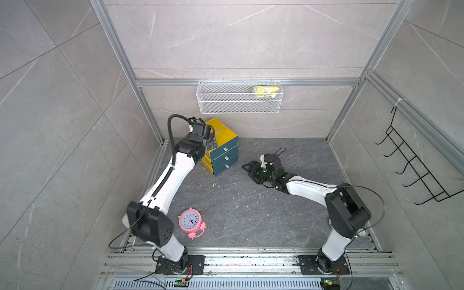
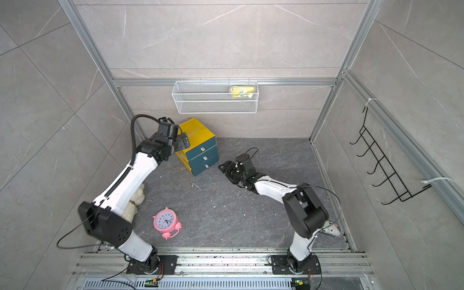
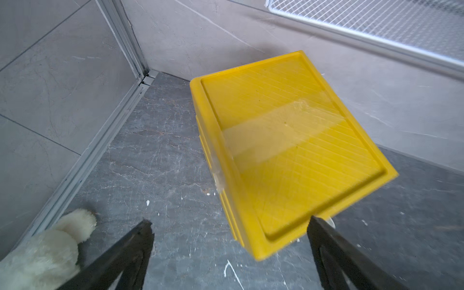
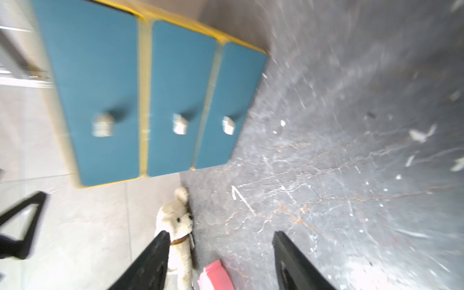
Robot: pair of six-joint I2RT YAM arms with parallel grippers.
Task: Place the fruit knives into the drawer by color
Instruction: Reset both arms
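The dark stone tabletop carries no fruit knife that any view shows, so neither the knives' colours nor how they would handle can be judged from here. What the task offers is the yellow drawer cabinet, standing near the back wall towards the left arm's side. It looks like light moulded plastic, stiff but probably easy to drag across the stone when a drawer is pulled. A strip of clear tape crosses its ribbed top.

Its three teal drawers are all shut, stacked one above another.

The left gripper hovers over the cabinet's near top edge with jaws spread wide and empty. A downward press there would likely steady the box. The right gripper faces the drawer fronts, apart from them, its jaws parted and nothing between them.

Each drawer has one small pale knob at the middle of its front. It appears hard and smooth, the only place to take hold. A pinch squarely across it and a straight pull should suit, though a slanted grip would likely slip off.
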